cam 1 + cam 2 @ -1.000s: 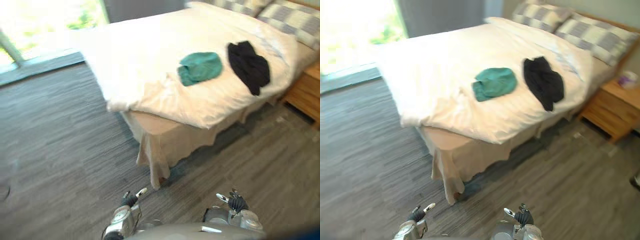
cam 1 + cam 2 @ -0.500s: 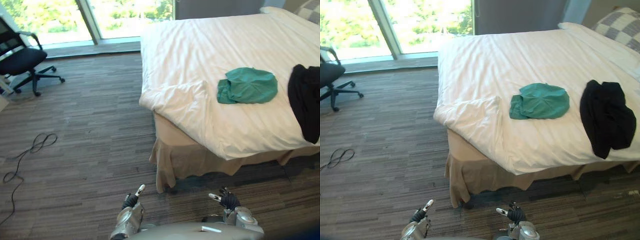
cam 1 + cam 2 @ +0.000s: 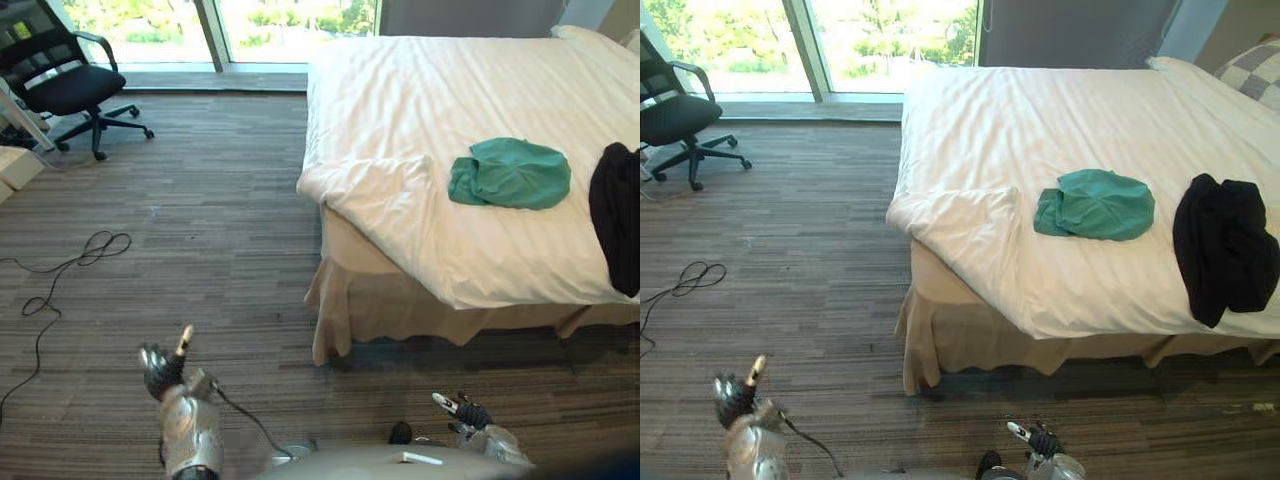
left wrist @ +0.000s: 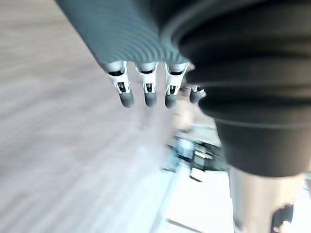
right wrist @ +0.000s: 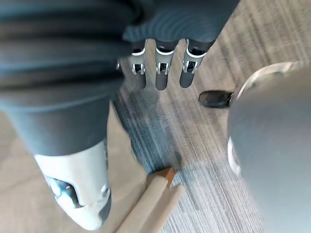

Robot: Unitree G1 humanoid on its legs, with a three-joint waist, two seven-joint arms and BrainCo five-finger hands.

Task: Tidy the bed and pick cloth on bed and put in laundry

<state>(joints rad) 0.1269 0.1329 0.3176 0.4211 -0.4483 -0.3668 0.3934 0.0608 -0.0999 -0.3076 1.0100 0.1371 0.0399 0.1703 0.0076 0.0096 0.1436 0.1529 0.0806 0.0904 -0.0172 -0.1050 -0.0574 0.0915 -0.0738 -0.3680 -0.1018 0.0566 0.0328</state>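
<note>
Now the left hand (image 3: 163, 366) stands higher and further out to the robot's left than half a second ago, its fingers (image 4: 149, 92) straight and loose with nothing in them. The right hand (image 3: 470, 413) hangs low over the floor (image 3: 200, 250), equally slack and empty. Beyond them, well apart from both hands, the green cloth (image 3: 512, 174) lies crumpled on the white bed (image 3: 440, 90) near its folded-back corner, and the black cloth (image 3: 617, 205) lies beside it toward the robot's right, the two not touching.
</note>
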